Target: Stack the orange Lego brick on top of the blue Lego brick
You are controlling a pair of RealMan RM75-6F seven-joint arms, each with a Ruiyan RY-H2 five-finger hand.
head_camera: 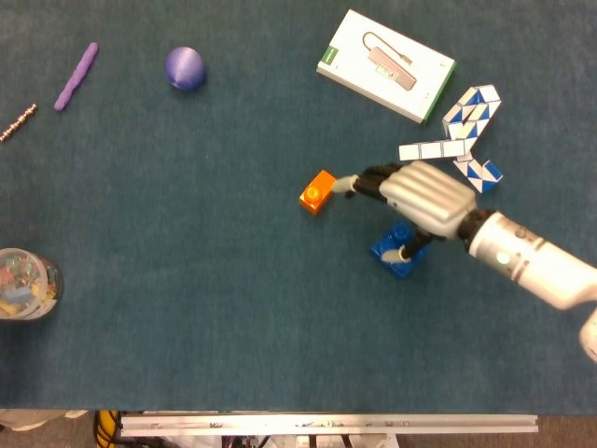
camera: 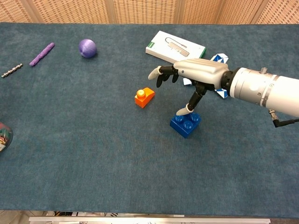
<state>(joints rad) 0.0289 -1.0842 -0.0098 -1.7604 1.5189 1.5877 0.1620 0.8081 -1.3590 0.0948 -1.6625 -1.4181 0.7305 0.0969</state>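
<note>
The orange Lego brick (head_camera: 319, 191) (camera: 144, 97) lies on the blue cloth near the table's middle. Right of it and nearer the front edge sits the blue Lego brick (head_camera: 394, 252) (camera: 185, 124), flat with its studs up. My right hand (head_camera: 424, 198) (camera: 198, 74) hovers between and above the two bricks, holding nothing. Its fingers (camera: 161, 72) stretch out toward the orange brick, and the thumb (camera: 183, 110) points down, its tip just over the blue brick's far edge. My left hand is in neither view.
A white box (head_camera: 386, 64) (camera: 175, 45) and a blue-and-white snake puzzle (head_camera: 466, 131) (camera: 217, 60) lie behind the hand. Far left are a purple ball (head_camera: 185, 67) (camera: 87, 47), a purple stick (head_camera: 76, 76), a bead chain (head_camera: 17, 122) and a jar (head_camera: 23, 283).
</note>
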